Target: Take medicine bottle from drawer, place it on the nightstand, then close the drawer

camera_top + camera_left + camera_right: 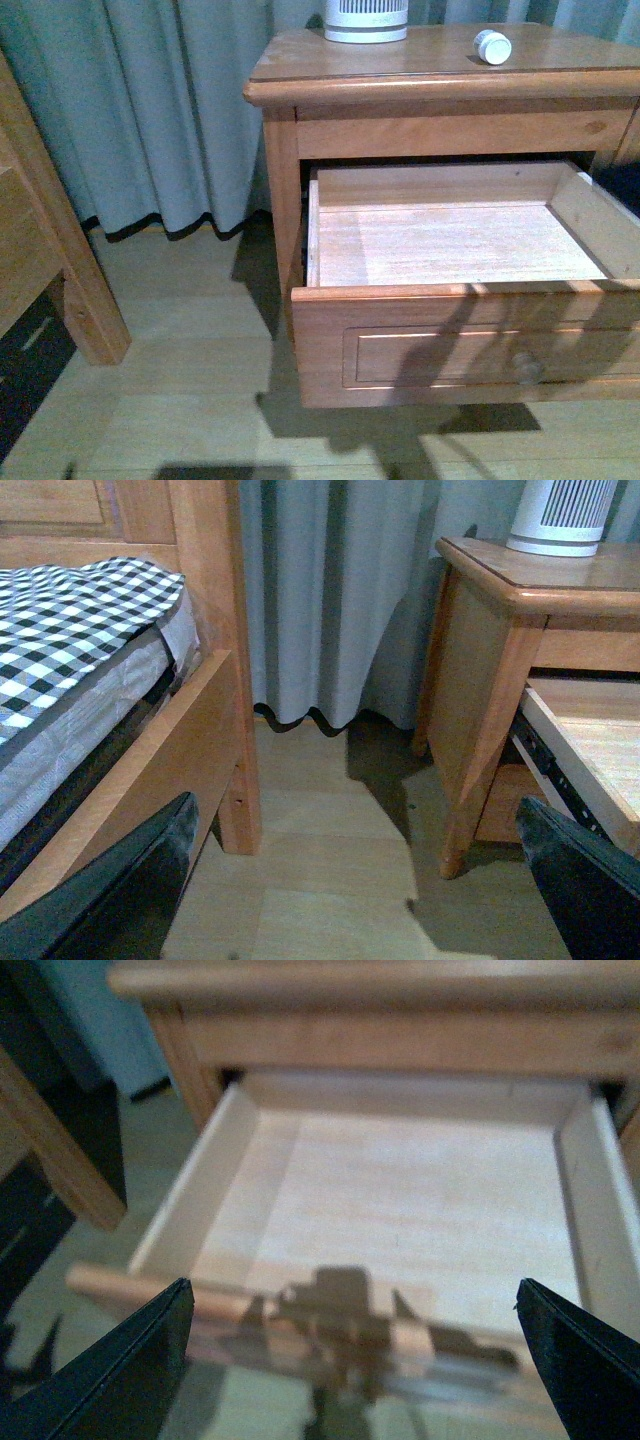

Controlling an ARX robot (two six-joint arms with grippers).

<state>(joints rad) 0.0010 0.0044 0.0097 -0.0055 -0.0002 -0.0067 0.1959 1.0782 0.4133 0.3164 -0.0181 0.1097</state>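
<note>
Left gripper (352, 815) and right gripper (352, 1290) both spread wide (jaws dark, far apart).

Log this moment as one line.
bottle: on nightstand top | drawer: open | left claw: open | right claw: open, facing drawer | pending: close drawer

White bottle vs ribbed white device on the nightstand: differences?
The small white plastic medicine bottle lies on its side; the ribbed white device stands upright. The bottle is far smaller and smooth; the device is slatted. Both rest on the orange-brown wooden nightstand.
</note>
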